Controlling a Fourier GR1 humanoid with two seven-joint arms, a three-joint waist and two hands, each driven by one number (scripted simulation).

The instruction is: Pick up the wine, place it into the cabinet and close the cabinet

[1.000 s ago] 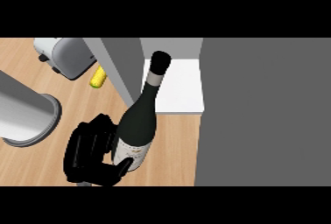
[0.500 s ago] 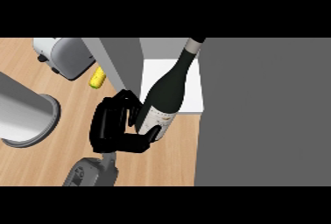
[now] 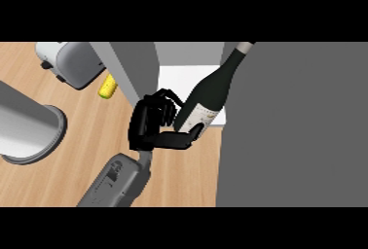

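The wine bottle (image 3: 212, 95) is dark with a pale label, and it leans up and to the right. Its neck reaches the top of the view, in front of the grey panel on the right. My left hand (image 3: 147, 124) is shut on the bottle's lower body from the left. Its fingers (image 3: 165, 99) curl round the far side and its thumb (image 3: 179, 139) lies under the label. The bottle's base is hidden behind the thumb. A grey cabinet wall (image 3: 137, 68) stands left of the opening. A broad grey cabinet panel (image 3: 295, 121) fills the right. My right hand does not show.
A large grey cylinder (image 3: 25, 129) stands on the wooden counter (image 3: 79, 146) at the left edge. A silver toaster (image 3: 68, 63) sits at the back left. A small yellow item (image 3: 108, 87) lies beside it, near the cabinet wall.
My left hand has carried the bottle up and to the right, from the counter towards the cabinet opening. The bottle now tilts more to the right, and my forearm has come into view.
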